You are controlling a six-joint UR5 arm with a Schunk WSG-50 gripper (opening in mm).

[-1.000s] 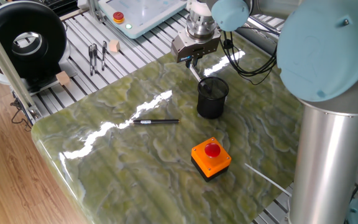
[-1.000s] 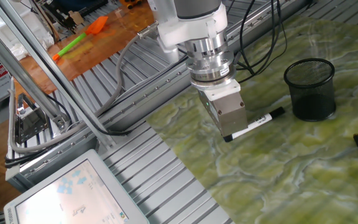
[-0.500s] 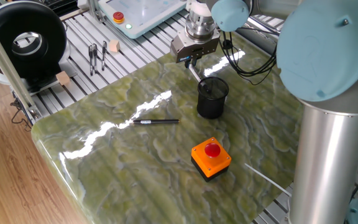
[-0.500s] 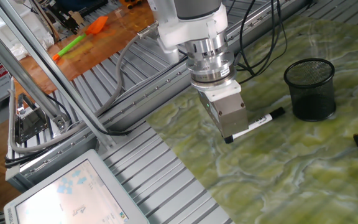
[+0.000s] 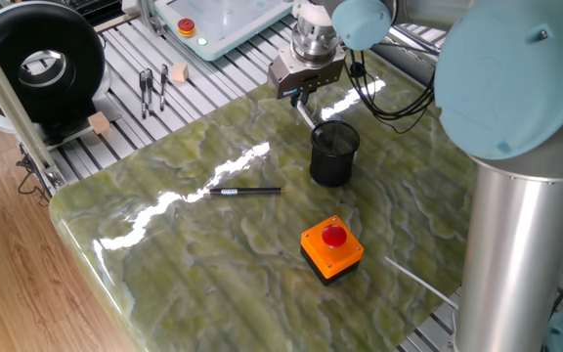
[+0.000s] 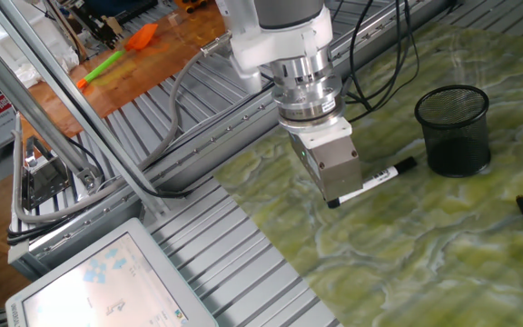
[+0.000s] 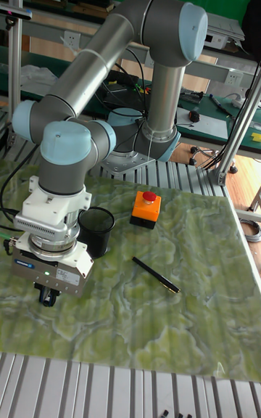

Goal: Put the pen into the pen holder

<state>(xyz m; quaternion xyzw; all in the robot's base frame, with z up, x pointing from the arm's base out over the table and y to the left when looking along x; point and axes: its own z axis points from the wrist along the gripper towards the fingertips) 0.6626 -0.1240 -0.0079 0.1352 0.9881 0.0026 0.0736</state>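
Note:
The pen [image 6: 375, 180] is slim and pale with a dark end that points toward the pen holder [image 6: 452, 130], a black mesh cup. My gripper [image 6: 334, 201] is shut on the pen's other end, low over the green marble table, left of the cup. In one fixed view the gripper [image 5: 302, 96] hangs just behind the pen holder [image 5: 333, 153], and the pen [image 5: 308, 112] slants down toward its rim. The tall fixed view shows the gripper [image 7: 46, 296] left of the cup [image 7: 96, 230]; the pen is hidden there.
A black pen with thin gold trim [image 5: 246, 191] lies on the marble left of the cup. In front of the cup stands an orange button box [image 5: 331, 247]. Grooved metal rails border the table [image 6: 243, 236]. A white tablet [image 6: 107, 282] lies nearby.
The gripper, with the pen in it, has not moved. Nothing else has moved.

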